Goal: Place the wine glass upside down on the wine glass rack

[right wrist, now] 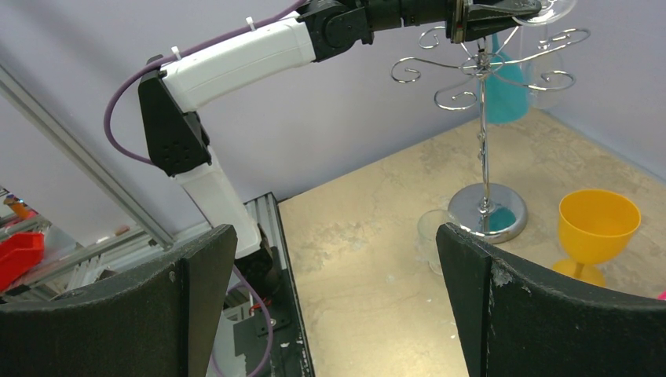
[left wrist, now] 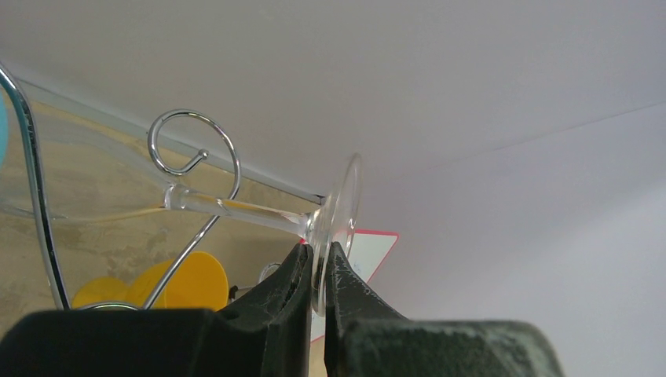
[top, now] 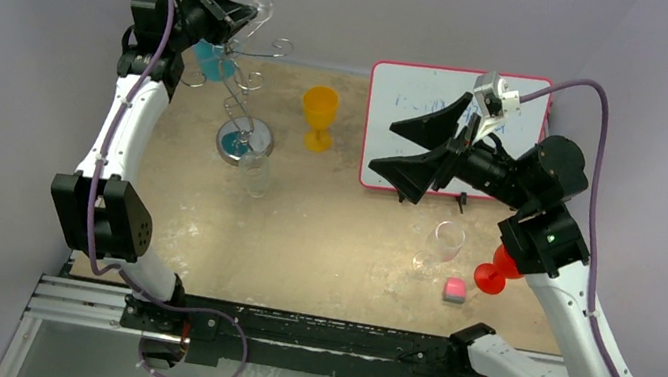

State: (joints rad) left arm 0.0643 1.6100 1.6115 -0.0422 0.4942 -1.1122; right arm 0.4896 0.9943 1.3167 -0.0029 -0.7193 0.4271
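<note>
Left arm (top: 130, 121): reaches up and forward from its base, forearm steep, wrist level with the top of the wine glass rack (top: 247, 84).
Left gripper (top: 242, 12): fingers pinched flat on the round foot of the wine glass (left wrist: 349, 188), just above the rack's top curls.
Right arm (top: 581, 299): elbow held high, well right of the rack.
Right gripper (top: 397, 148): jaws spread wide, holding nothing, pointing toward the rack.
</note>
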